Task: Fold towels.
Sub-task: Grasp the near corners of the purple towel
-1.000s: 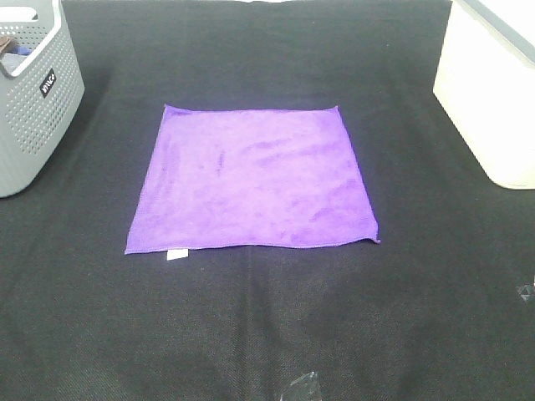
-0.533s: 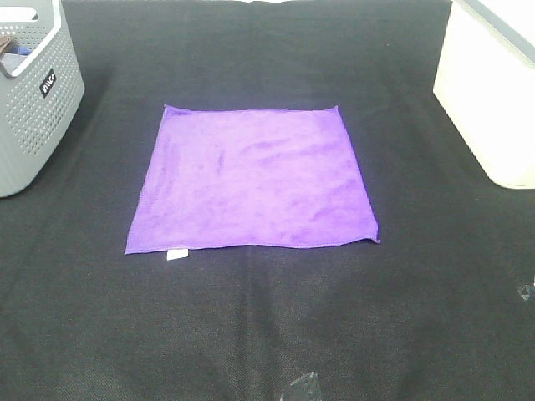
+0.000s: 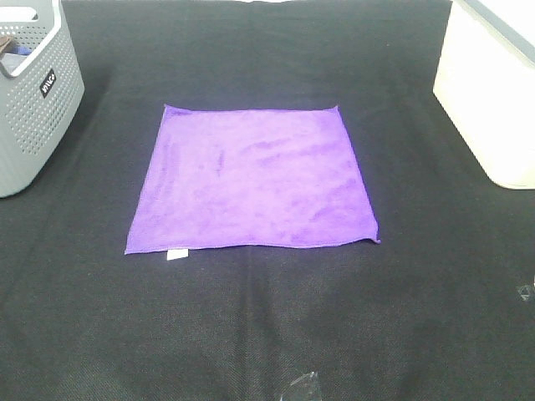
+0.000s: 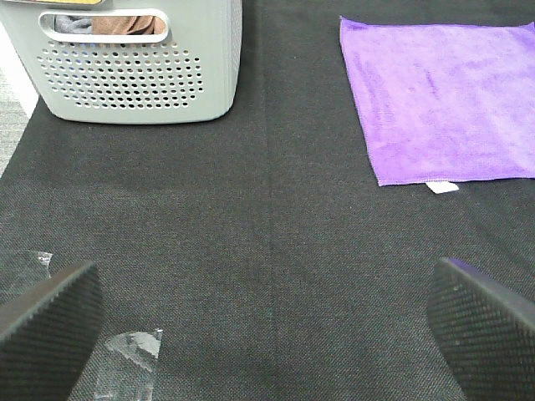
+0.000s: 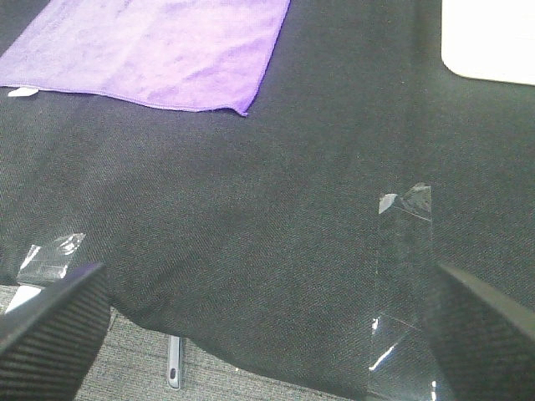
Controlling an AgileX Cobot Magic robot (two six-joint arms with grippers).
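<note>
You're holding the left end effector (image 4: pixel 267 334) and right end effector (image 5: pixel 267 334) spread wide, gripping nothing; the purple towel (image 3: pixel 251 180) is lying flat on the surface (image 3: pixel 251 334), toward 12 o'clock from both, neither clearly nearer.

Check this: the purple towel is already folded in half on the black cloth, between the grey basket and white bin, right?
No: the exterior high view shows the purple towel spread flat, unfolded, on the black cloth between the grey basket and white bin.
</note>
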